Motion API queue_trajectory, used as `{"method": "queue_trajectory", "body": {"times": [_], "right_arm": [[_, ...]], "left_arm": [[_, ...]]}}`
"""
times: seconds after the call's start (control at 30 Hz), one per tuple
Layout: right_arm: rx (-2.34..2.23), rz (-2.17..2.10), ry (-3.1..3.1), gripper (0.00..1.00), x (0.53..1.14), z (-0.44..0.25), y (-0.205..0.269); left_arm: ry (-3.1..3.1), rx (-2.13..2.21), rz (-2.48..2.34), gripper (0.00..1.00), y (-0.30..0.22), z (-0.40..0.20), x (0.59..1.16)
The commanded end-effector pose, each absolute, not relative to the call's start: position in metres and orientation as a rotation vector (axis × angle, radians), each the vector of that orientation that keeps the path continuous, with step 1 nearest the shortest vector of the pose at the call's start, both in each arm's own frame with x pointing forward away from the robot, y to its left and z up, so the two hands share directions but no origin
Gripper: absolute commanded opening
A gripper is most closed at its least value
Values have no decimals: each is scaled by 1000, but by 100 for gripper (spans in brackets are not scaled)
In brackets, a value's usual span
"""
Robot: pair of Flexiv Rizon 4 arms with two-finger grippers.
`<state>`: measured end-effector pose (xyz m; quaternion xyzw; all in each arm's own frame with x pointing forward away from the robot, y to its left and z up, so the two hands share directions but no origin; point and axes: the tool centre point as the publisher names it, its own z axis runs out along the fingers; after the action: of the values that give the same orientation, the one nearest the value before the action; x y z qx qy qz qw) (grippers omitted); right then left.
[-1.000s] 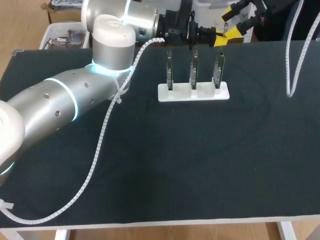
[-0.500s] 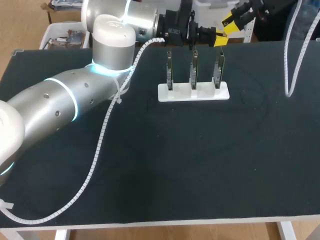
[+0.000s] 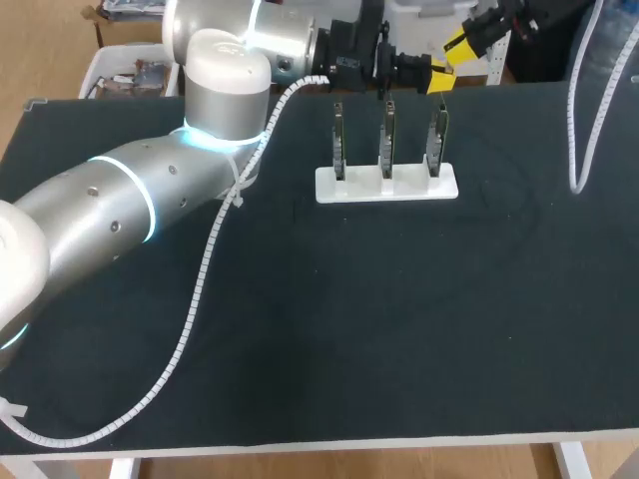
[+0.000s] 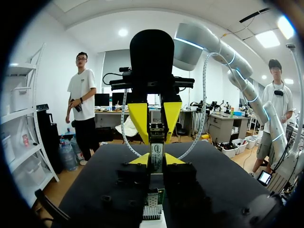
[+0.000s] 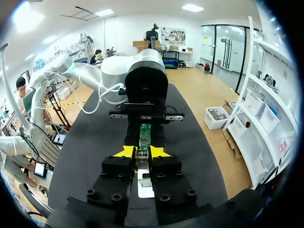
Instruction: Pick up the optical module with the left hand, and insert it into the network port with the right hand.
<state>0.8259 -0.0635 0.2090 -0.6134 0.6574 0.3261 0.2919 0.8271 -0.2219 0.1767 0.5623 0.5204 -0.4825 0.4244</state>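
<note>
The optical module [image 4: 156, 153], a thin metal-and-green piece, hangs in the air past the table's far edge, gripped at both ends. My left gripper [image 4: 156, 160] is shut on its near end, the yellow tips pressing it from two sides. Facing it, my right gripper [image 4: 156, 126] has its yellow fingers [image 4: 137, 116] shut on the other end. The right wrist view shows the same: my right gripper [image 5: 141, 152] pinches the module [image 5: 144, 133], with the left arm's black wrist [image 5: 146, 90] straight ahead. In the head view the left gripper [image 3: 437, 78] and right gripper [image 3: 462, 42] meet at the far edge.
A white holder [image 3: 387, 185] stands on the black table just under the grippers, carrying three upright network cards [image 3: 386, 140]. My left arm's white cable [image 3: 200, 279] trails over the table's left half. The right arm's cable [image 3: 589, 120] hangs at the far right.
My right gripper's fingers, spread wide a second ago, have come together on the module held by my left gripper. The left arm has stayed in place.
</note>
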Motion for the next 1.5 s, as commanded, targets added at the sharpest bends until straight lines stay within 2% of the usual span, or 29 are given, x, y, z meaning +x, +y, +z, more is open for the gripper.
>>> {"method": "queue_trajectory", "body": {"times": [0.03,0.77,1.5], "right_arm": [[-1628,868,1753,0,825,209,-63],[-1602,849,1760,0,826,210,-66],[-1605,840,1759,0,827,207,-66]], "left_arm": [[1281,1445,-1248,100,-225,176,837],[1315,1470,-1210,100,-217,181,840],[1519,1628,-897,100,-153,212,842]]}}
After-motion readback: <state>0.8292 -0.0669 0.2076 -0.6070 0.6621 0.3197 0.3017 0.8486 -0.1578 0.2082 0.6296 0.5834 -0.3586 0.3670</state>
